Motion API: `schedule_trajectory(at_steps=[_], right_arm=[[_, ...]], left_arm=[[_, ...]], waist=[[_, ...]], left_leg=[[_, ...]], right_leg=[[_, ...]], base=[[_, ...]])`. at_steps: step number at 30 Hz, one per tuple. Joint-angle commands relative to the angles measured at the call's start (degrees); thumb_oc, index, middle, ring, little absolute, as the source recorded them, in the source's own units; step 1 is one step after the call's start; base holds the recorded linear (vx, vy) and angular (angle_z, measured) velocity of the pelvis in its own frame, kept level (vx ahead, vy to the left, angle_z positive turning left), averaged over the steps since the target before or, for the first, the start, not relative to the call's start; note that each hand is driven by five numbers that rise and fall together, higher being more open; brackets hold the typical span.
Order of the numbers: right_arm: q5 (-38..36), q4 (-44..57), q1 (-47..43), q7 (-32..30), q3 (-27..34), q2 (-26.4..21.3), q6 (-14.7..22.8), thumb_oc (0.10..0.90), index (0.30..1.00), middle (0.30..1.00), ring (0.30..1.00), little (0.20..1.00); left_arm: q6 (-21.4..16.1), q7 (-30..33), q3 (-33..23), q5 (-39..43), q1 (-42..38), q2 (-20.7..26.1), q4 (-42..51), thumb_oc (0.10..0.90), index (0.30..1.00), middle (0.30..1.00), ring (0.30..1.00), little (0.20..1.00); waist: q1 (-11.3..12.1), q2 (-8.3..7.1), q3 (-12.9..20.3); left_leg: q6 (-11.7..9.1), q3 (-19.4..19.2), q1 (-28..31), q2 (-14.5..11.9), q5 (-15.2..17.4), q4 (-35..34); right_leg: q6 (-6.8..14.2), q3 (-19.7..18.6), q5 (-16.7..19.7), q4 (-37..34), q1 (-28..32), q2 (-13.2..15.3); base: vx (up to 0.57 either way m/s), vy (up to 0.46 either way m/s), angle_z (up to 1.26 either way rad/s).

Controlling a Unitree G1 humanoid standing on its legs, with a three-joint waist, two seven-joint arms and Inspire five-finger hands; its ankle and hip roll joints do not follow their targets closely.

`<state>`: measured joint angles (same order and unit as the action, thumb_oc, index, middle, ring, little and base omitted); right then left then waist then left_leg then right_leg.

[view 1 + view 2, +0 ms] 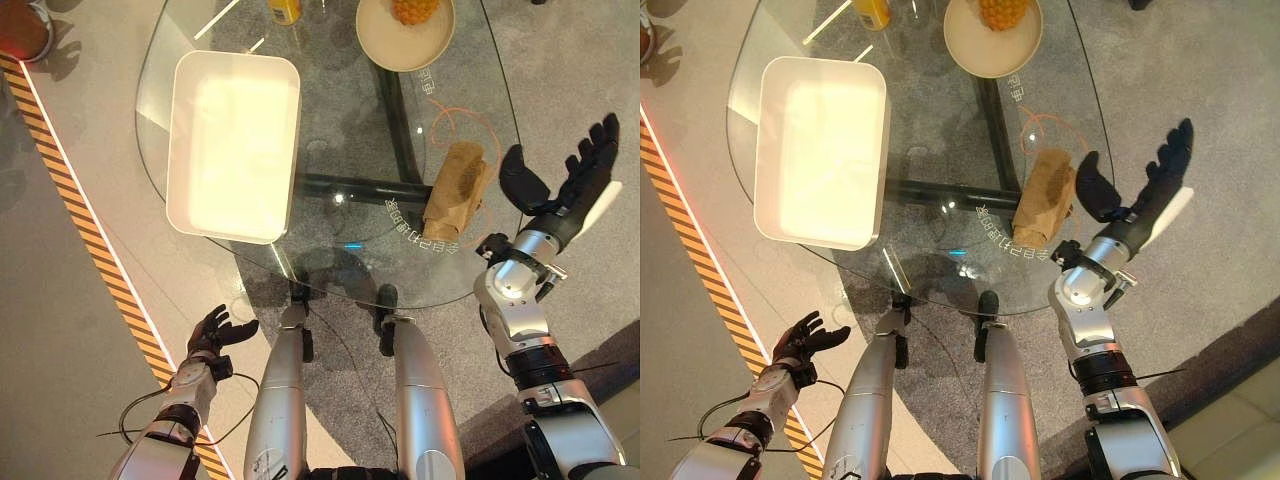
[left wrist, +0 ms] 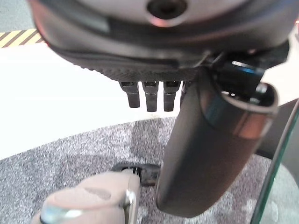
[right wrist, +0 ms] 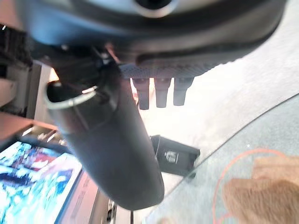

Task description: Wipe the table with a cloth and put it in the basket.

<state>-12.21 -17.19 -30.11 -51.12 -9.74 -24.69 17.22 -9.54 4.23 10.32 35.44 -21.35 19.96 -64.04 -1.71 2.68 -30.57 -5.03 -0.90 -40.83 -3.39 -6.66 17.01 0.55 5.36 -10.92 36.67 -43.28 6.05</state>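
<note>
Low by the striped floor edge, off the table: dark left hand (image 1: 215,335), fingers loose and apart, holding nothing. Out past the right rim of the round glass table (image 1: 330,130): dark right hand (image 1: 570,180), palm up, fingers spread wide, also holding nothing (white cover on its outer edge). Just beside that hand, near the table's right edge: crumpled brown cloth (image 1: 455,190). On the table's left part: white plastic rectangular basket (image 1: 233,145). At the far edge: pale round bowl (image 1: 405,32) with yellow fruit (image 1: 414,9).
</note>
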Motion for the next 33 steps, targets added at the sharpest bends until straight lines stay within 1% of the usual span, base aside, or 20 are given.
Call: schedule_trajectory(at_steps=[1,4,7,9,13,16,18,24,30,33], right_arm=[[4.4,7.3,0.6,1.3,0.8,-2.5,1.2,0.800,0.900,0.900,0.900,0.900],[3.8,6.9,1.3,3.2,-1.2,-1.6,0.2,0.800,0.900,0.900,0.900,0.900],[3.8,6.5,2.2,3.8,-3.4,-0.6,-0.7,0.800,0.900,0.900,0.900,0.900],[3.2,6.2,3.0,4.6,-5.0,0.4,-2.0,0.800,0.900,0.900,0.900,0.900],[3.0,5.3,3.5,4.7,-6.9,1.3,-3.1,0.800,0.900,0.900,0.900,0.900],[3.1,4.3,4.2,4.7,-8.5,1.8,-3.2,0.800,0.900,0.900,0.900,0.900],[2.8,4.2,4.3,5.0,-9.7,2.0,-4.1,0.800,0.900,0.900,0.900,0.900],[2.8,3.8,4.3,3.6,-11.2,2.6,-5.7,0.800,0.900,0.900,0.900,0.900],[2.4,2.6,4.0,2.2,-12.1,2.7,-6.3,0.800,0.900,0.900,0.900,0.900],[2.4,1.6,3.0,0.5,-12.6,2.7,-7.3,0.800,0.900,0.900,0.900,0.900]], left_arm=[[-1.6,1.7,-1.8,0.0,4.2,0.5,-0.6,0.800,0.900,0.900,0.900,0.900],[-2.0,1.7,-1.7,0.0,4.4,0.1,-0.7,0.800,0.900,0.900,0.900,0.900],[-2.2,1.8,-1.5,0.0,4.6,-0.2,-0.4,0.800,0.900,0.900,0.900,0.900],[-2.2,2.3,-1.3,0.3,4.7,-0.5,-0.2,0.800,0.900,0.900,0.900,0.900],[-2.1,2.6,-1.0,0.5,4.5,-0.8,0.0,0.800,0.900,0.900,0.900,0.900],[-2.1,3.0,-0.7,0.4,4.5,-1.2,0.4,0.800,0.900,0.900,0.900,0.900],[-2.1,3.3,-0.4,0.4,4.6,-1.6,0.7,0.800,0.900,0.900,0.900,0.900],[-1.8,3.6,0.1,0.6,4.7,-1.9,1.0,0.800,0.900,0.900,0.900,0.900],[-2.0,3.8,0.5,0.8,4.4,-2.1,0.7,0.800,0.900,0.900,0.900,0.900],[-2.0,3.6,0.6,1.1,4.3,-2.2,0.5,0.800,0.900,0.900,0.900,0.900]], waist=[[-0.9,0.03,0.8],[-0.9,0.07,0.8],[-0.9,0.20,0.8],[-1.1,0.26,0.8],[-1.1,0.32,0.8],[-1.1,0.39,0.8],[-1.1,0.50,0.8],[-1.1,0.62,0.8],[-1.0,0.83,0.8],[-1.0,1.17,0.8]], left_leg=[[2.1,-1.6,1.1,3.2,8.1,7.2],[2.1,-1.9,1.1,3.2,8.0,6.9],[2.1,-2.0,1.1,3.4,7.8,6.8],[2.0,-2.2,1.3,3.4,7.8,6.6],[1.9,-2.5,1.5,3.4,7.6,6.2],[1.9,-2.7,1.6,3.5,7.4,5.9],[1.9,-2.8,1.5,3.5,7.2,5.8],[1.8,-3.0,1.8,3.6,7.0,5.2],[1.9,-3.2,2.2,3.7,6.8,4.7],[1.9,-3.4,2.5,3.8,6.8,4.4]], right_leg=[[1.1,-0.4,6.5,-10.1,2.4,-1.7],[0.9,-0.3,6.5,-10.4,2.4,-1.6],[0.7,-0.4,6.4,-10.5,2.4,-1.7],[0.6,-0.5,6.2,-10.5,2.4,-1.8],[0.5,-0.4,6.2,-10.7,2.6,-1.9],[0.4,-0.2,6.2,-10.7,2.6,-1.9],[0.3,-0.3,6.1,-10.6,2.4,-2.0],[0.2,-0.3,6.1,-10.8,2.5,-2.2],[0.2,-0.3,6.3,-11.1,2.6,-2.2],[0.3,-0.3,6.4,-11.3,2.7,-2.0]], base=[[0.00,0.000,0.00],[0.00,0.000,0.00],[0.00,0.000,0.00],[0.02,0.024,-0.04],[0.01,0.007,-0.02],[0.00,0.000,0.00],[0.00,0.000,0.00],[0.00,0.000,0.00],[0.00,0.000,0.00],[-0.01,0.021,0.01]])
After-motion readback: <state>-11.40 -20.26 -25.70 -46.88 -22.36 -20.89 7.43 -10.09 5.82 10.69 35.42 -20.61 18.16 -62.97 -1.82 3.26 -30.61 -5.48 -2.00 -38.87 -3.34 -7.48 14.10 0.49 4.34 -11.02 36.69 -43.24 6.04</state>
